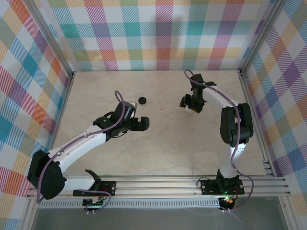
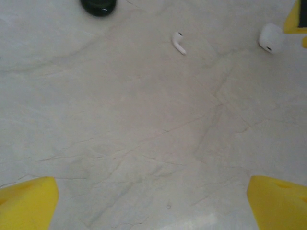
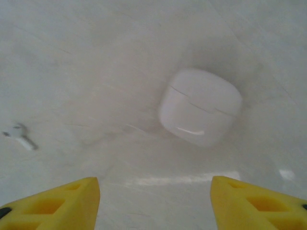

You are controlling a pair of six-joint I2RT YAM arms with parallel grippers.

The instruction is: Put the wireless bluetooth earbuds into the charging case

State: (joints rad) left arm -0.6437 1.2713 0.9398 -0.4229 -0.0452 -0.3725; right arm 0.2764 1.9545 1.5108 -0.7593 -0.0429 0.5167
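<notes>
The charging case (image 3: 200, 106) lies free on the counter (image 3: 86, 57), just ahead of the right pincer (image 3: 153, 187). That pincer's yellow fingers stand apart with nothing between them, so it is released and grasping nothing. A seam runs across the case's shell, and I judge the lid to be down (I see no open well for a bud). The one earbud (image 2: 179, 42) I can pick out is white with a dark tip. It lies flat on its side, well apart from the case, on the side toward the left arm. The left pincer (image 2: 151, 191) hangs farther from the case than the earbud does, spread wide and empty. A black disc (image 2: 98, 5) sits beyond the earbud, farther again from the case.

What worries me first is the case itself, which is glossy and rounded. If the right pincer closes off-centre or too high on the shell, I expect the case to squirt out sideways or spin rather than seat between the fingers. With the lid shut, any bud brought over has nowhere to go. Prying the lid with one pincer while nothing steadies the body could tip or drag the case. The earbud is the harder pick, being tiny and low on the counter. Fingers coming down slightly off could flick it away, or pinch the stem so that it hangs crooked and misses its well.
</notes>
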